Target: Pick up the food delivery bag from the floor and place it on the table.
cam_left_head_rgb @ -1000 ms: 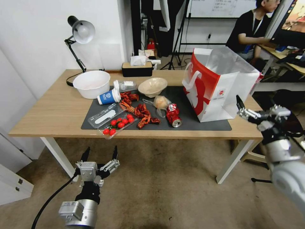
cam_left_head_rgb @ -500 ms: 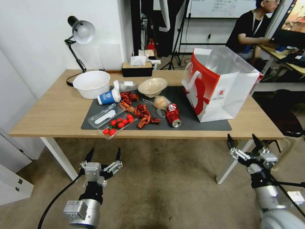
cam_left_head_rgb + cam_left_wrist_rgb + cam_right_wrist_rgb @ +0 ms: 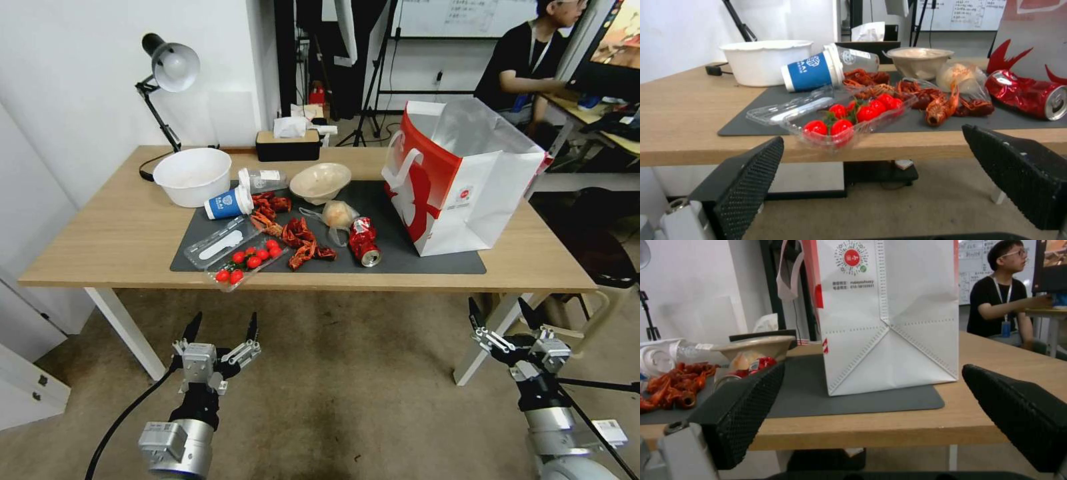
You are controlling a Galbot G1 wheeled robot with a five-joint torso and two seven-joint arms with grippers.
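Note:
The red-and-white food delivery bag [image 3: 460,180] stands upright on the right end of the light-wood table [image 3: 120,233], partly on the dark grey mat [image 3: 400,257]. Its white side with the round red logo fills the right wrist view [image 3: 889,323]. My right gripper [image 3: 498,321] hangs open and empty below the table's front right edge, over the floor [image 3: 347,393]. My left gripper [image 3: 222,325] is open and empty too, low in front of the table's left half. Its fingers [image 3: 746,180] frame the table edge in the left wrist view.
On the mat lie a tomato tray [image 3: 248,260], crayfish shells [image 3: 297,239], a crushed red can [image 3: 363,241], a blue cup [image 3: 227,203] and a small clear bag [image 3: 337,215]. White bowl [image 3: 192,175], lamp [image 3: 170,67] and tissue box [image 3: 288,143] stand behind. A white table leg [image 3: 487,340] is beside my right gripper.
My right gripper has dropped from beside the bag at table height to below the table edge, open and empty. The left gripper has shifted slightly. The bag stays put on the table.

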